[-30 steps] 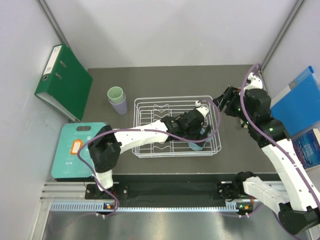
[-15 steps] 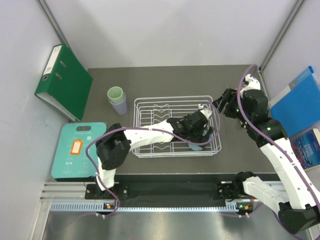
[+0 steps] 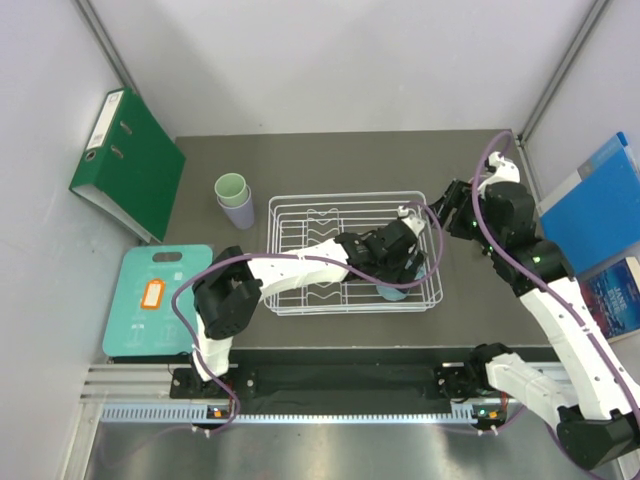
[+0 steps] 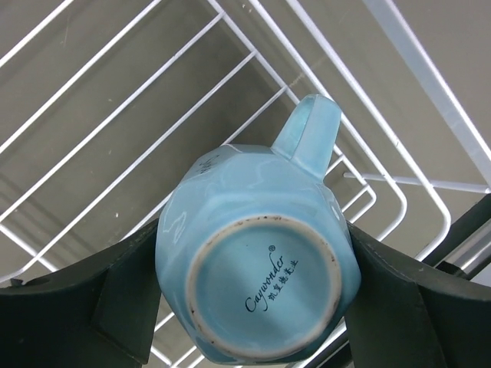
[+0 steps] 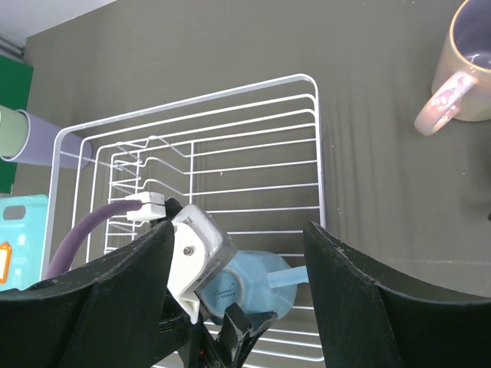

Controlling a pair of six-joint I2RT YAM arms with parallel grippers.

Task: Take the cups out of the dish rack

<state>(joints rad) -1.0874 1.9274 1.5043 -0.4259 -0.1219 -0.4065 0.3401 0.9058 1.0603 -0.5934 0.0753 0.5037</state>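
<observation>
The white wire dish rack (image 3: 340, 196) (image 5: 318, 153) (image 4: 430, 84) stands mid-table. A light blue cup (image 3: 393, 291) (image 4: 261, 261) (image 5: 257, 287) with a handle lies tipped in its near right corner, base toward the left wrist camera. My left gripper (image 3: 398, 278) (image 4: 249, 230) is shut on this cup, a finger pressed to each side. My right gripper (image 3: 445, 210) (image 5: 238, 228) hangs open over the rack's right end, holding nothing. A mint green cup (image 3: 232, 186) sits nested in a lavender cup (image 3: 239, 213) left of the rack. A pinkish mug (image 5: 464, 69) stands on the table to the right.
A green binder (image 3: 130, 160) leans at the back left. A teal board (image 3: 160, 300) lies at the front left. Blue folders (image 3: 595, 210) stand by the right wall. The rack's upright prongs (image 3: 320, 215) are in its left half.
The left gripper's fingers have closed in onto the blue cup's sides. The right gripper has sunk slightly.
</observation>
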